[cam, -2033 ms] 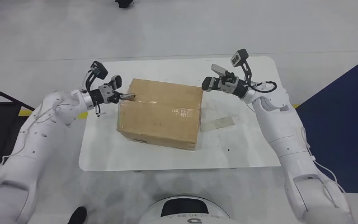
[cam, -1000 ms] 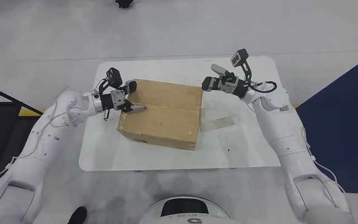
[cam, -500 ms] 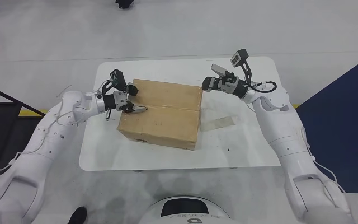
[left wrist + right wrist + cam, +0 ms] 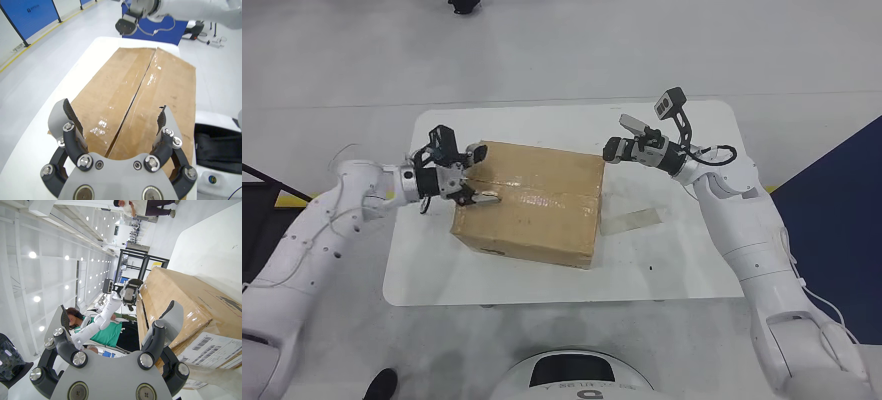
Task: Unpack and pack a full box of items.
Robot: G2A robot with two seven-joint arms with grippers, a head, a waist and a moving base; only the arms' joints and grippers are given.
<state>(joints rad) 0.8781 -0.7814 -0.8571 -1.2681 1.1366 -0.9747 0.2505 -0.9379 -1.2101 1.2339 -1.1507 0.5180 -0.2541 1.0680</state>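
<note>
A closed brown cardboard box [image 4: 532, 200] lies on the white table [image 4: 432, 270], its two top flaps meeting at a taped seam [image 4: 138, 89]. My left gripper [image 4: 482, 193] hovers open over the box's left end, fingers [image 4: 70, 113] on either side of the seam, nothing between them. My right gripper [image 4: 610, 150] stands open just off the box's far right corner, level with its top edge [image 4: 170, 275]. The box side facing it carries a white shipping label [image 4: 211, 351].
A strip of peeled tape [image 4: 630, 220] lies on the table right of the box. The table's near side [image 4: 542, 285] and far right corner [image 4: 712, 120] are bare. The floor around is plain grey.
My left arm swung from the box's far left corner to over the top seam at its left end, then drew back slightly to the left. The right arm and box stayed still.
</note>
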